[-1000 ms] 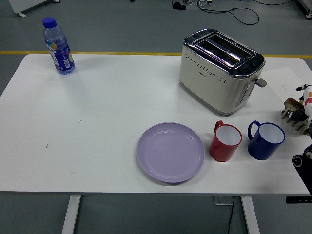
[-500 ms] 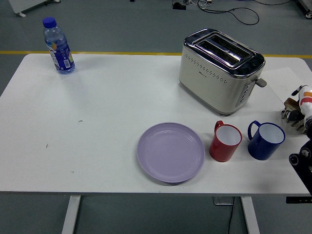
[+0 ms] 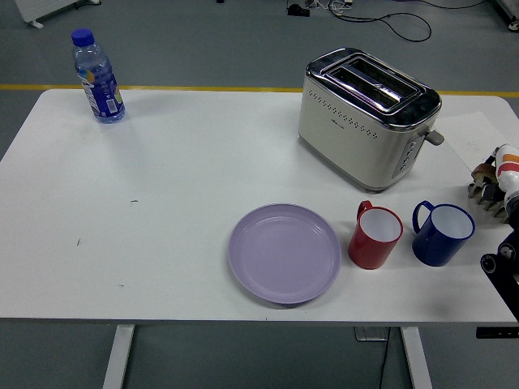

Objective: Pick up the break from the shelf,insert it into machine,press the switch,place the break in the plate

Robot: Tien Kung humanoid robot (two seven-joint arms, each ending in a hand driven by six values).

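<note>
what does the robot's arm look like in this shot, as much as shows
Only the right arm shows, at the right edge: black, with a round joint and bulky housing. Above it sits a white part with an orange-red band. Its fingers can be made out. The left arm is out of view.

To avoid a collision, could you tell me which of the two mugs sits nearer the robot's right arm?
The blue mug; the red mug stands left of it, beside the plate.

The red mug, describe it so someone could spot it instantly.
Start at the cream toaster on the table's far right. Just in front of it stand two mugs beside the lilac plate. The red mug is next to the plate; its neighbour is blue.
</note>
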